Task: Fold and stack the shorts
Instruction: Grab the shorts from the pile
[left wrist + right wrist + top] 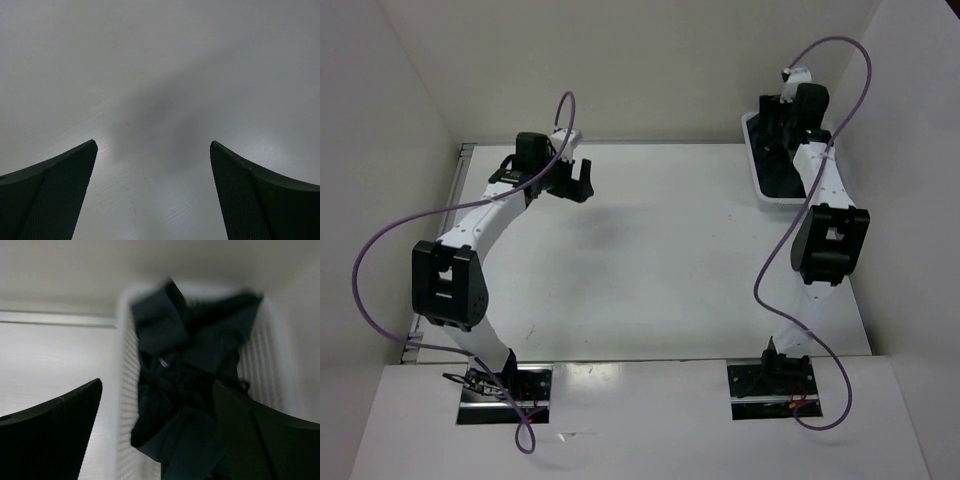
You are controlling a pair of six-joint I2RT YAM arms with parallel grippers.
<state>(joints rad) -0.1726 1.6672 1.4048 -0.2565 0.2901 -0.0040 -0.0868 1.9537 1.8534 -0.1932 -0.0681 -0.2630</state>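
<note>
Since the shorts (185,390) are seen bunched in the white mesh basket (124,390) at the far right of the table (660,250), the first pick is judged to be still ahead; nothing is folded yet. Right gripper (157,384) is held over the heap, fingers spread wide, nothing gripped; left gripper (153,143) is spread wide too, over bare table. A descent and a pinch on one upper fold are called for next. Counted: one basket, one dark heap, pairs within not separable

The shorts (185,390) lie, seemingly heaped, in the basket (125,370) on the table (660,260), far right.
</note>
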